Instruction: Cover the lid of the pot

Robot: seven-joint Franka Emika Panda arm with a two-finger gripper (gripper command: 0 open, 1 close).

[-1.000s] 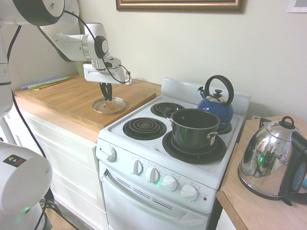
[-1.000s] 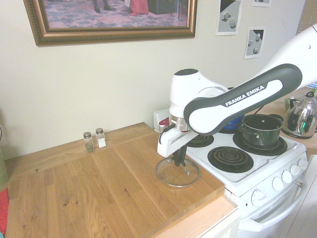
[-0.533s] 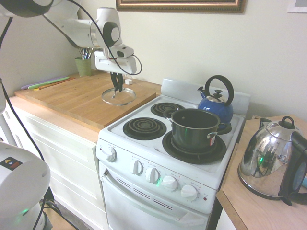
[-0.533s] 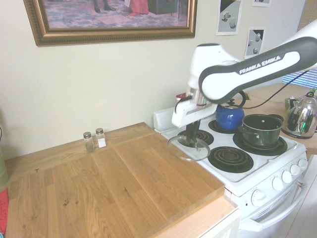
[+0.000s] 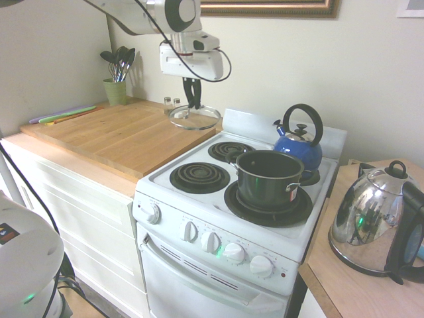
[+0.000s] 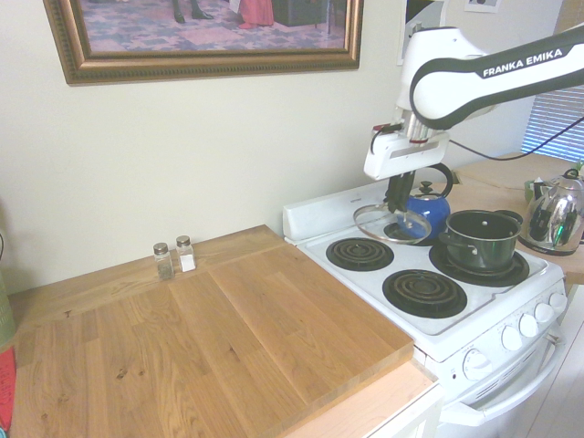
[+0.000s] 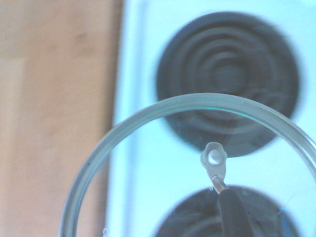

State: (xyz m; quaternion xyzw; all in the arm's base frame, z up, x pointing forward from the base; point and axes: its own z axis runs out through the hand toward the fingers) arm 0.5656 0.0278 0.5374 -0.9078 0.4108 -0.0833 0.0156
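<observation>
The gripper [image 5: 193,101] pinches the dark arched handle of the round clear glass lid [image 5: 194,117], holding it level and high above the stove's rear edge, presumably to clear the dark straight-sided pot [image 5: 268,179] waiting open on a front burner.

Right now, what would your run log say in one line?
phase: carrying | gripper: shut on lid handle | lid: airborne, near stove edge | pot: uncovered, front burner

We see white stove [image 5: 218,218] at centre, blue kettle [image 5: 299,147] on back burner. Chrome kettle [image 5: 371,228] at right edge. Wooden counter [image 5: 112,136] at left; green utensil cup [image 5: 115,91] upper left. Salt, pepper shakers [image 6: 174,258] by wall.
</observation>
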